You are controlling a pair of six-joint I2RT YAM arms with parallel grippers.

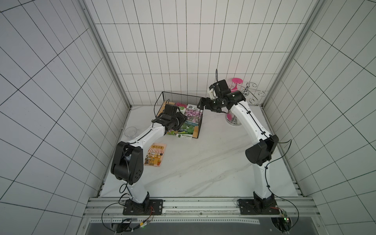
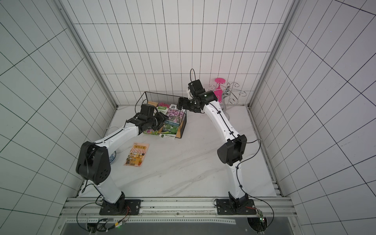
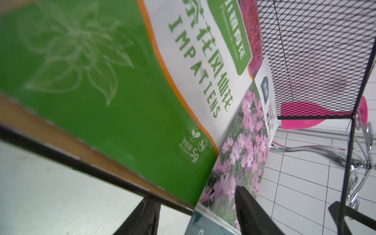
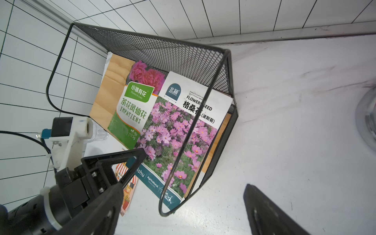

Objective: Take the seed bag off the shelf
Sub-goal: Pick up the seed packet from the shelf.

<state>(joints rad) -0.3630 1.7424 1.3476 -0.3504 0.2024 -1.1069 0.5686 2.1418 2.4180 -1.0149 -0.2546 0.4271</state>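
Half-spread left pincer astride near end of pink-flower seed bag on shelf; long axis near-to-far; spread right pincer farther, right.

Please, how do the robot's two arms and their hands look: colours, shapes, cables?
The left arm and the right arm have smooth white covers and bulky black joint housings. A thin black cable runs along each, clipped down on the right one. Each stands on a black base plate on a grey metal rail. The left hand and right hand are black with flat, tapering fingers.
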